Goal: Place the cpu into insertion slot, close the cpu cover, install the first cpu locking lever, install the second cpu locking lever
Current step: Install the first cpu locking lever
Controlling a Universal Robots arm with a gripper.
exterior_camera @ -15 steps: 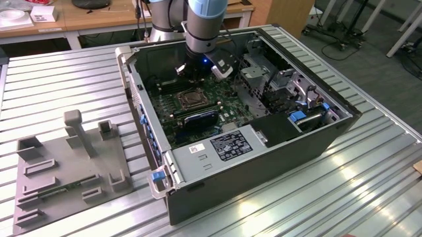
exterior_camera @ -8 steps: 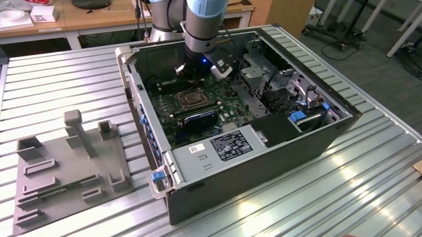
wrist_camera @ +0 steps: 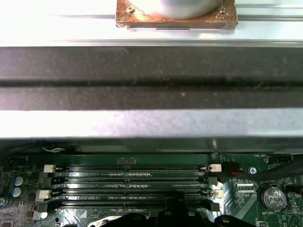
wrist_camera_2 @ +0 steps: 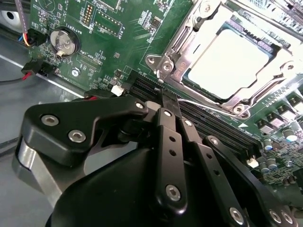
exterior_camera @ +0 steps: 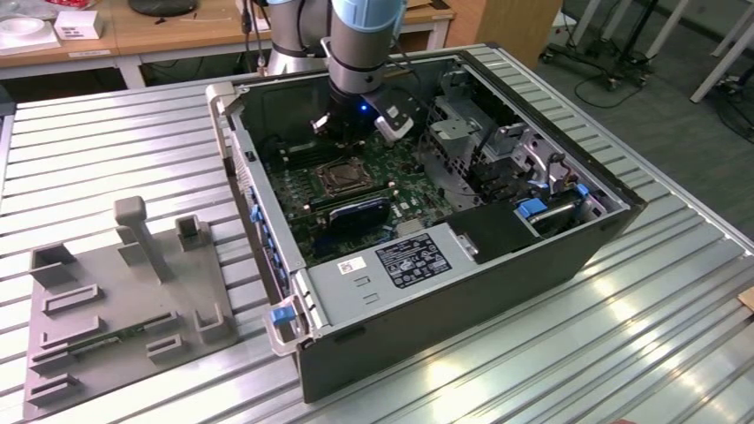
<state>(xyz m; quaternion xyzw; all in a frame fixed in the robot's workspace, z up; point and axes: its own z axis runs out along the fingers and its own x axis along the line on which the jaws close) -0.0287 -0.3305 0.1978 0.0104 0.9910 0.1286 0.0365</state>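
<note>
The cpu (wrist_camera_2: 232, 61), a pale square chip, lies in the insertion slot (exterior_camera: 343, 177) on the green motherboard inside the open computer case. The cpu cover (wrist_camera_2: 182, 45), a silvery frame, lies flat around the chip. A thin metal lever (wrist_camera_2: 208, 106) runs along the socket's edge beside the black memory slots. My gripper (wrist_camera_2: 163, 97) is shut with nothing in it. Its tips hover over the memory slots just beside the socket. In the first wrist view the gripper (wrist_camera: 177, 208) sits at the edge of those slots, and in the exterior view the gripper (exterior_camera: 342, 132) hangs just behind the socket.
The case walls (exterior_camera: 242, 150) enclose the board closely. A drive cage (exterior_camera: 471, 132) and a labelled shroud (exterior_camera: 401, 261) fill the exterior view's right and front. A coin battery (wrist_camera_2: 63, 41) and cables lie near the board's edge. A grey fixture plate (exterior_camera: 118, 291) stands on the table at the exterior view's left.
</note>
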